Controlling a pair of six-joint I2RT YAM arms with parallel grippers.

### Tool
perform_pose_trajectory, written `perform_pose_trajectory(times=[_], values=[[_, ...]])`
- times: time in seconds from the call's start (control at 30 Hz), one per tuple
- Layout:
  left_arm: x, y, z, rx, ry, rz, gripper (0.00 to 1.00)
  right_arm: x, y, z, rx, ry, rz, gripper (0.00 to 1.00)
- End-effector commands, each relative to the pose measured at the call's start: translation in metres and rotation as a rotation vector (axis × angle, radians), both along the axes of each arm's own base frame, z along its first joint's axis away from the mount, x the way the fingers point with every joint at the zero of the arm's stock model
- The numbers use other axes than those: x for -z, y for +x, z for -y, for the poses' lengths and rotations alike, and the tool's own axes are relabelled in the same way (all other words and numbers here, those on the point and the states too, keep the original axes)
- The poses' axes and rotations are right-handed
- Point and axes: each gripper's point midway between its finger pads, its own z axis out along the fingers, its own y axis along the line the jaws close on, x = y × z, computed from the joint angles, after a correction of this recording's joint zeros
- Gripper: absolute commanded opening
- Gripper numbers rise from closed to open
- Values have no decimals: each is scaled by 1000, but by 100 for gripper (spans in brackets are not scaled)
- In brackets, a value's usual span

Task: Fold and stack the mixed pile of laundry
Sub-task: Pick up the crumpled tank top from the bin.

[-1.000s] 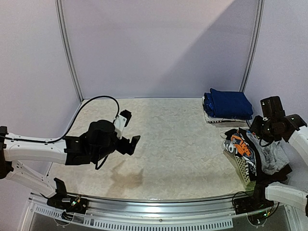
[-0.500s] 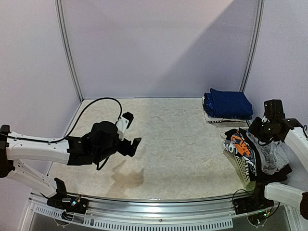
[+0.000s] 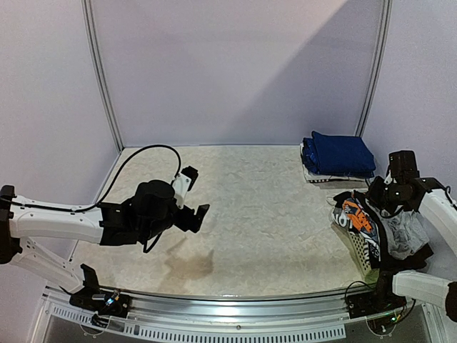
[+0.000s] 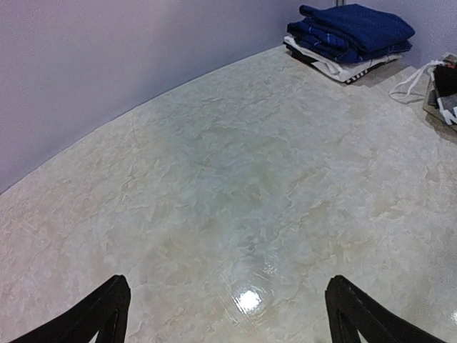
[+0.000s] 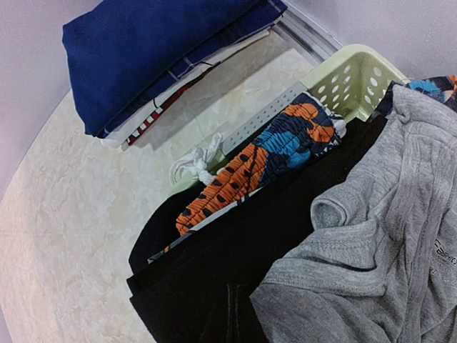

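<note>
The mixed laundry pile (image 3: 378,225) fills a basket at the table's right edge. On top lies a grey shirt (image 5: 378,264), beside a black garment (image 5: 235,250) and an orange, blue and black printed piece (image 5: 264,157). My right gripper (image 3: 390,194) is down on the pile's far side, shut, its dark fingers lost against the black cloth; whether any cloth is caught between them does not show. My left gripper (image 3: 194,193) hovers wide open over bare table at the left, its fingertips (image 4: 114,289) far apart with nothing between them.
A pale lattice basket (image 5: 350,75) holds the pile. A folded stack topped with navy blue cloth (image 3: 339,153) sits at the back right, close to the basket. White drawstrings (image 5: 194,163) hang over the basket's rim. Metal rails run along the table's near edge.
My right gripper has dropped onto the pile and gone from part open to shut. The left arm edged slightly right early on, then held still, open.
</note>
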Motion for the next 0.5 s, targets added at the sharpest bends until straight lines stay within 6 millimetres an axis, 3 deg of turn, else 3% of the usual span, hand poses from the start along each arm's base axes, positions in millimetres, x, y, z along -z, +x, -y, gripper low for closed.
perform_pose_trajectory(times=[0.0, 0.4, 0.47], values=[[5, 5, -5, -21, 13, -5, 97, -20, -1, 1, -12, -8, 49, 0], [-3, 4, -2, -10, -19, -4, 97, -168, 5, -8, -86, -17, 319, 0], [-3, 4, -1, -8, -21, -4, 97, -191, 5, -21, -148, 21, 373, 0]])
